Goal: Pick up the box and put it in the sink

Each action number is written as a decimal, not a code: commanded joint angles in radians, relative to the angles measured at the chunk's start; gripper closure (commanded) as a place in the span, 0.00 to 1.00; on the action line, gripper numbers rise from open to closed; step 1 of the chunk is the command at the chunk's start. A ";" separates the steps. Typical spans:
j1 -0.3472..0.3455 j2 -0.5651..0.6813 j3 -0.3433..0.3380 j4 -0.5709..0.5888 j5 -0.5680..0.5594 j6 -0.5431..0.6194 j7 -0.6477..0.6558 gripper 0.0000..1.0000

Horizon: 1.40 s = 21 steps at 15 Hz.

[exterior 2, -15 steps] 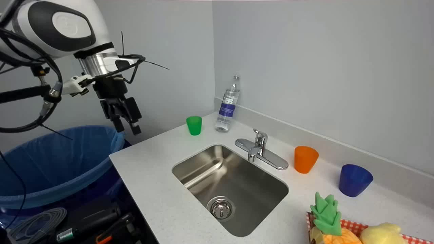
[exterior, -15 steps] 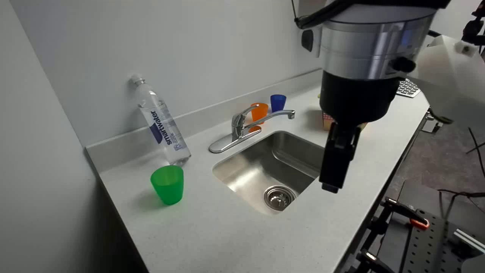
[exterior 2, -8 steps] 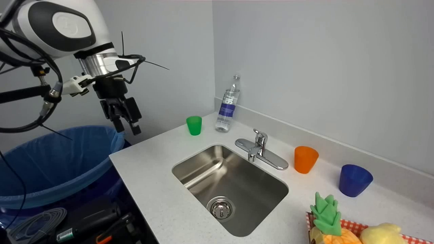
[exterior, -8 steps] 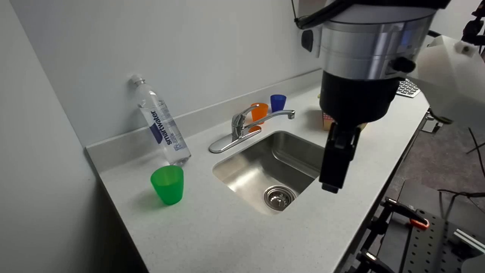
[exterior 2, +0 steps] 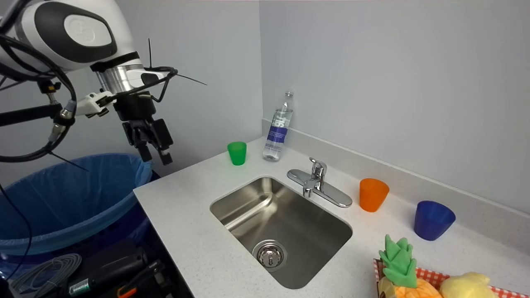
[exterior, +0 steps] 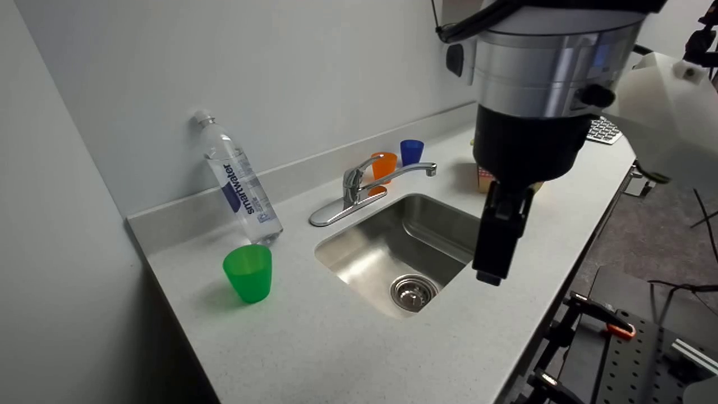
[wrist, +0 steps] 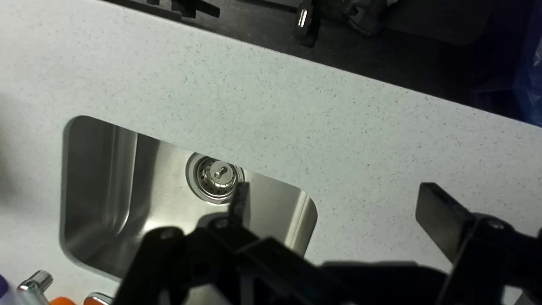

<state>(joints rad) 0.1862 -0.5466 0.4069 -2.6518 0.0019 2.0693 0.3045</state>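
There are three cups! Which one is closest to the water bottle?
The green cup. It stands near the water bottle; the orange cup and blue cup are farther along, past the faucet.

"In an exterior view, where's the box (exterior 2: 432,277)?"
"Lower right of the frame, on the counter (exterior 2: 194,207)."
"And the sink (exterior 2: 304,231)?"
"Lower middle, faucet (exterior 2: 318,179) just off its upper right edge."

1. My gripper (exterior 2: 156,158) hangs at left, jaws apart.
2. I see the box (exterior 2: 430,276) near right, partly out of view, pineapple toy (exterior 2: 398,263) inside.
3. Middle: the sink (exterior 2: 306,231), faucet (exterior 2: 318,178) on its far side.
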 commanded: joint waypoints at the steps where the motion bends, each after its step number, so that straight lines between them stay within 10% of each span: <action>1: 0.011 -0.007 -0.051 -0.004 -0.034 -0.017 -0.021 0.00; 21: -0.278 0.142 -0.331 0.008 -0.254 0.076 0.000 0.00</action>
<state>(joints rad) -0.0976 -0.4039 0.0811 -2.6446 -0.2506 2.1482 0.3034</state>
